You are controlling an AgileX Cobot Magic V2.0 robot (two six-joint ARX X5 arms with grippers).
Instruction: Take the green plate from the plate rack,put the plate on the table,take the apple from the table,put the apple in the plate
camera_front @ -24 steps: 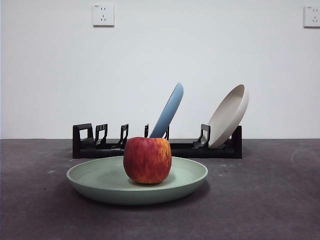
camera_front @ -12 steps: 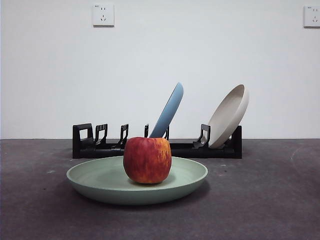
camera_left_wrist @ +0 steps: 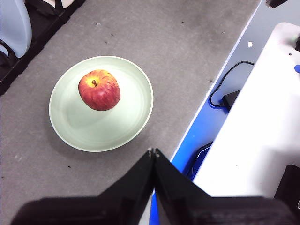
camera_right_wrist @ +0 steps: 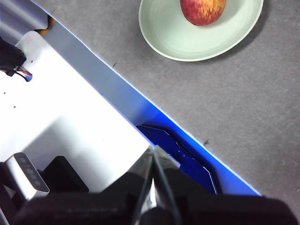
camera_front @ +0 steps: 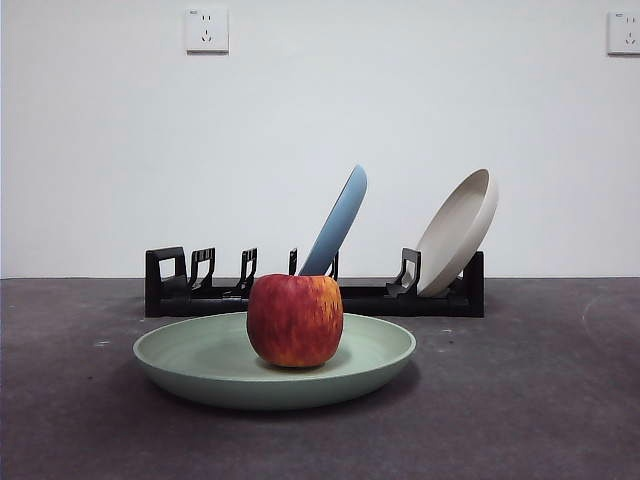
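Note:
The red apple (camera_front: pixel 295 320) stands upright in the middle of the green plate (camera_front: pixel 190 360), which lies flat on the dark grey table (camera_front: pixel 540 400) in front of the black plate rack (camera_front: pixel 200 290). The left wrist view shows the apple (camera_left_wrist: pixel 99 89) in the plate (camera_left_wrist: pixel 126 122) from above. The right wrist view shows the apple (camera_right_wrist: pixel 202 10) and the plate (camera_right_wrist: pixel 178 37) too. My left gripper (camera_left_wrist: pixel 153 152) is shut and empty, held high above the table's edge. My right gripper (camera_right_wrist: pixel 153 149) is shut and empty, also high and away from the plate. Neither arm shows in the front view.
A light blue plate (camera_front: pixel 338 222) and a beige plate (camera_front: pixel 458 232) lean in the rack's slots. The table's blue edge (camera_left_wrist: pixel 197 126) and a white base (camera_left_wrist: pixel 262 122) with a black cable lie beside the plate. Two wall sockets are on the white wall.

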